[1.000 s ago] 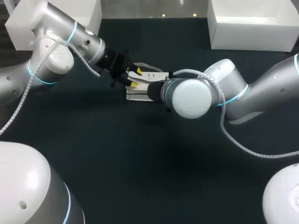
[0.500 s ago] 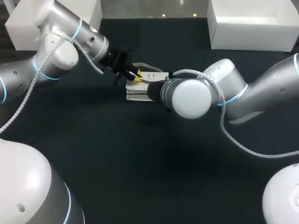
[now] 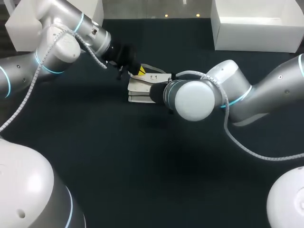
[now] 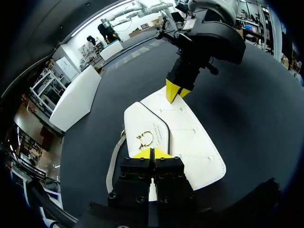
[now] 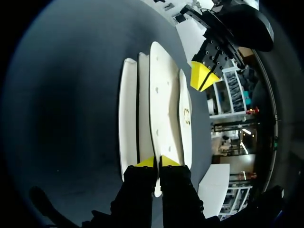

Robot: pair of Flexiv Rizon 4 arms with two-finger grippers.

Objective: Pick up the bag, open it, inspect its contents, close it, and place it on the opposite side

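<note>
A flat white bag (image 3: 140,87) lies on the dark table, a little behind its middle, with a gold clasp (image 4: 146,139) on its flap and a grey strap (image 4: 114,159) trailing off one side. My left gripper (image 3: 140,72) (image 4: 152,153) is at the flap's edge just short of the clasp, tips pressed together on that edge. At the bag's opposite end my right gripper (image 5: 156,162) (image 4: 175,91) is shut on a thin white panel of the bag (image 5: 164,95). In the head view my right wrist hides that gripper. In the right wrist view the left gripper (image 5: 202,78) shows beyond the bag.
A white bin (image 3: 256,28) stands at the back right of the table. Another white bin (image 3: 21,31) (image 4: 76,97) stands at the back left. Dark table surface (image 3: 152,166) spreads in front of the bag.
My left gripper moved back and to the right along the bag's top edge and closed its fingers there. The right arm and the bag stayed still.
</note>
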